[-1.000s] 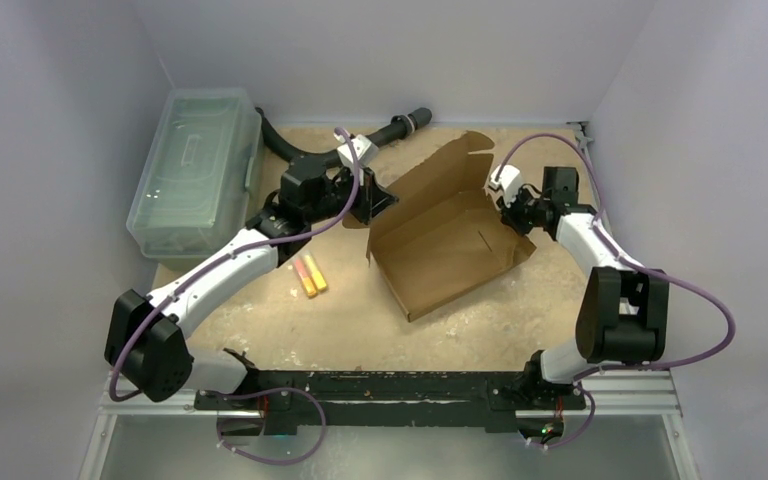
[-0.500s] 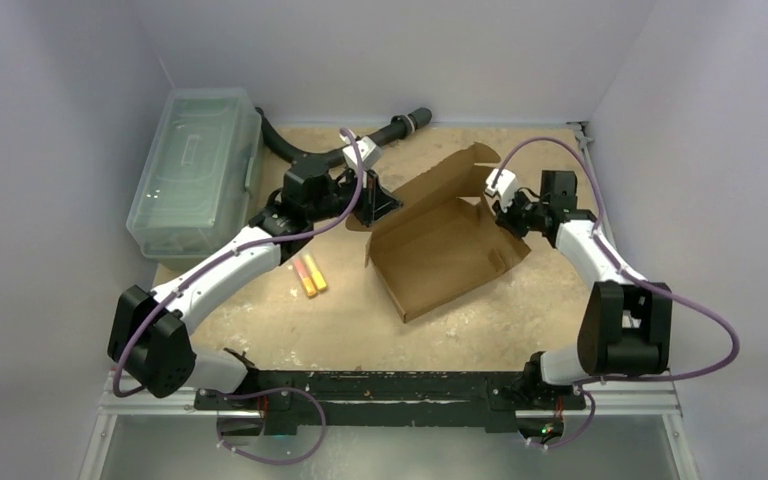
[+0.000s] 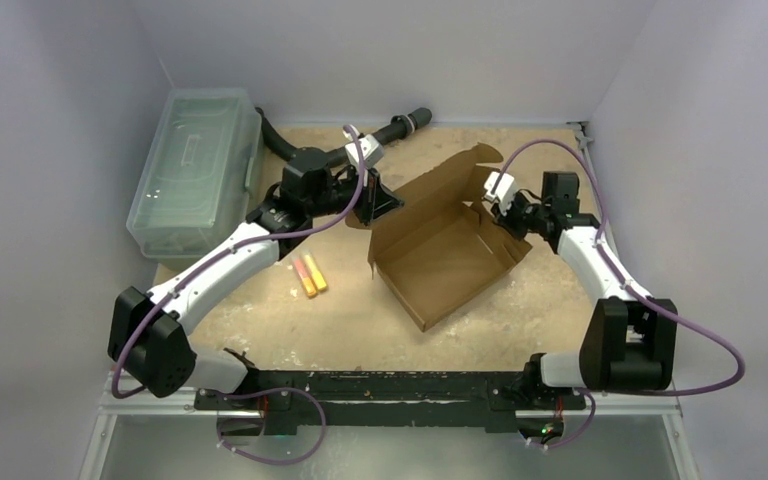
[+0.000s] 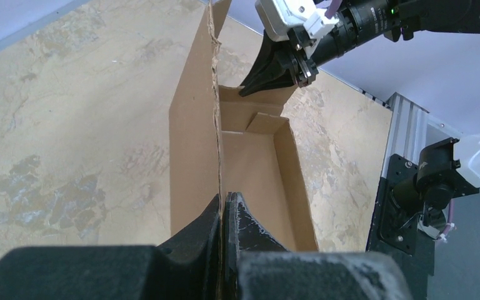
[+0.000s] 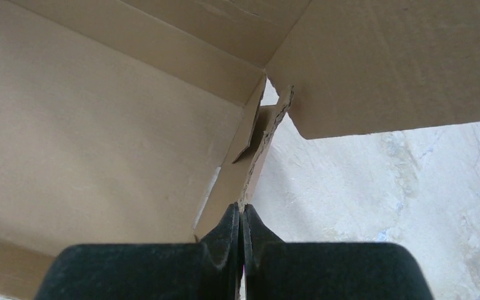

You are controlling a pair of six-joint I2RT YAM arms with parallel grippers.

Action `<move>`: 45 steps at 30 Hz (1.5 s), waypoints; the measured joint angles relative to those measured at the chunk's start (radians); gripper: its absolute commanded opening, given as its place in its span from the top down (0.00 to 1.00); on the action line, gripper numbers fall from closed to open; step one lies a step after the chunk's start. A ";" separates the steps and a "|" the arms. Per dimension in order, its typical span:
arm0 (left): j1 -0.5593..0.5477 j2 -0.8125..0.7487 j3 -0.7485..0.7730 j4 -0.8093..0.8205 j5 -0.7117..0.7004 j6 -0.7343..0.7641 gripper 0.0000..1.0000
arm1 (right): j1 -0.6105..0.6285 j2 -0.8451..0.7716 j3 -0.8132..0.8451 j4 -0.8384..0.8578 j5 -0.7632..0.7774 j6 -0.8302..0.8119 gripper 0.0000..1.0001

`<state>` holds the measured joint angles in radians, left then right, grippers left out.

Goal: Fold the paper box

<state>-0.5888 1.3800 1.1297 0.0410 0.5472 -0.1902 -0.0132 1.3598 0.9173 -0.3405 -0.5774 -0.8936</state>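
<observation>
**At table centre: paper box point(image 3: 440, 255) pinched on both sides**

- Far left: clear lidded bin point(image 3: 195, 185) against the left wall.
- Just right of it: black hose point(image 3: 295, 150) lying along the back edge of the table point(image 3: 290, 320).
- Two orange markers point(image 3: 309, 275) side by side on the table surface, beside the left forearm, apart from the box.
- Left gripper point(image 3: 376, 208): clenched on the top edge of the box's large far flap. The left wrist view shows the cardboard edge running straight into the closed fingers point(image 4: 250, 228).
- Box: open-topped and turned diagonally, floor flat on the table, side walls raised, large far flap standing up.
- Right gripper point(image 3: 490, 214): clenched on the right wall's top edge near the far corner. The right wrist view shows that edge nipped between the fingers point(image 5: 225, 234), with a small tab folded in at the corner.
</observation>
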 measured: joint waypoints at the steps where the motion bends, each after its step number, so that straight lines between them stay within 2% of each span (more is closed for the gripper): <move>1: 0.001 0.002 0.010 -0.013 0.004 0.000 1.00 | 0.003 0.000 0.000 -0.005 0.000 -0.006 1.00; 5: 0.005 0.040 0.055 -0.032 0.032 -0.005 1.00 | 0.048 0.000 0.000 -0.007 0.019 -0.006 1.00; 11: 0.006 0.080 0.082 -0.037 0.056 -0.029 1.00 | 0.130 0.000 -0.019 0.040 0.134 0.038 1.00; 20: 0.006 0.080 0.082 -0.037 0.072 -0.036 1.00 | 0.170 0.002 -0.043 0.082 0.225 0.090 0.79; 26: 0.006 0.080 0.082 -0.037 0.085 -0.030 1.00 | 0.170 0.010 -0.043 0.055 0.177 0.117 0.69; 33: 0.006 0.080 0.084 -0.053 0.092 -0.010 1.00 | 0.161 0.042 -0.039 0.023 0.097 0.142 0.68; 45: 0.006 0.134 0.142 -0.082 0.111 -0.001 1.00 | 0.065 0.122 0.011 -0.050 -0.044 0.153 0.63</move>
<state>-0.5827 1.5139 1.2716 -0.0406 0.6582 -0.1913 0.0521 1.4822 0.9283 -0.3908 -0.6212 -0.7403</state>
